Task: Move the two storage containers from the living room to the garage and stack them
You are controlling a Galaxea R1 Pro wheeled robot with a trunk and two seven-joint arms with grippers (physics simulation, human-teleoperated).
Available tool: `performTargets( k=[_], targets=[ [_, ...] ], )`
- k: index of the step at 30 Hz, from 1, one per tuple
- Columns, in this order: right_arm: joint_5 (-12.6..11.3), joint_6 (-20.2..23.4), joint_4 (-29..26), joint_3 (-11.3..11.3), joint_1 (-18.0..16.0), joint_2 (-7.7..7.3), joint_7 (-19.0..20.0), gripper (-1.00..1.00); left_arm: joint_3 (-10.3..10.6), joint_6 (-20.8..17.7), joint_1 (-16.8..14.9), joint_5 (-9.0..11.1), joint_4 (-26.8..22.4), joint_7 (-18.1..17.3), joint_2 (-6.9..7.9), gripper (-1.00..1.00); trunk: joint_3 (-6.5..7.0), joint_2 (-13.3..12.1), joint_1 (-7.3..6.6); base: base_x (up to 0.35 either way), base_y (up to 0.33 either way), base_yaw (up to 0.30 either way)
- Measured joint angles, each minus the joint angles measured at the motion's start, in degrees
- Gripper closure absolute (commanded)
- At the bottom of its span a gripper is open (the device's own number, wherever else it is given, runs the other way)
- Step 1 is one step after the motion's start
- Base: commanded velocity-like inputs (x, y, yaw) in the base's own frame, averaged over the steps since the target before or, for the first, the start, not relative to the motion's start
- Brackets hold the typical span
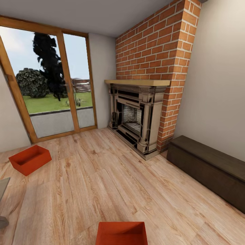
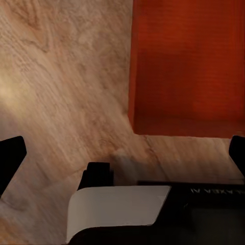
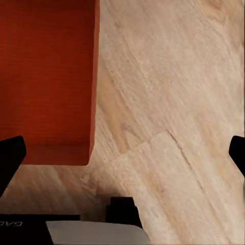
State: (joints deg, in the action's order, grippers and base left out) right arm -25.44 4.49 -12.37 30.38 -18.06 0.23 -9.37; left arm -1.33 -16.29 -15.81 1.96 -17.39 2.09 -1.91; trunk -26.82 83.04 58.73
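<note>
The floor (image 1: pixel 102 177) is showing pale wood planks with visible grain and a matt finish. Both bins, at ten o'clock (image 1: pixel 30 159) and at six o'clock (image 1: pixel 121 233), are looking like smooth matt orange-red plastic. The chimney (image 1: pixel 153 44) is showing rough red brick, its mantel (image 1: pixel 136 82) plain wood. The bench (image 1: pixel 207 170) is looking dark and matt.

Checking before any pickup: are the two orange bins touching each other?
Apart. The head view shows one storage container near the glass doors and the other storage container at the bottom edge, with bare wood-plank floor between them.
</note>
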Motion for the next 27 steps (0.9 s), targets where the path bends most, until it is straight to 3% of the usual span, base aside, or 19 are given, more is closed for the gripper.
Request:
performTargets(
  k=[4,8,14,27],
  targets=[
    [-2.2,-0.7,3.0,0.0,-3.6,0.13,-0.2,-1.00,0.0,-0.1,-3.9,-0.1,1.8,0.5,-0.21,-1.00,-0.01,0.0,0.00,0.000,0.000,0.000],
    [-2.6,-3.4,4.2,0.0,-4.5,0.66,-0.2,-1.00,0.0,-0.3,-5.8,-0.5,2.2,0.6,-1.80,-1.00,-0.02,0.0,0.00,0.000,0.000,0.000],
    [-2.2,-4.6,4.3,0.0,-4.7,0.90,-0.2,-1.00,0.1,0.3,-6.2,-4.5,2.3,0.8,-3.29,-1.00,-0.02,0.0,0.00,0.000,0.000,0.000],
    [-2.5,-4.5,3.7,-0.1,-4.7,0.93,-0.8,-1.00,0.0,0.3,-6.2,-4.8,1.4,0.8,-3.32,-1.00,-0.02,0.0,0.00,0.000,0.000,0.000]
  ],
)
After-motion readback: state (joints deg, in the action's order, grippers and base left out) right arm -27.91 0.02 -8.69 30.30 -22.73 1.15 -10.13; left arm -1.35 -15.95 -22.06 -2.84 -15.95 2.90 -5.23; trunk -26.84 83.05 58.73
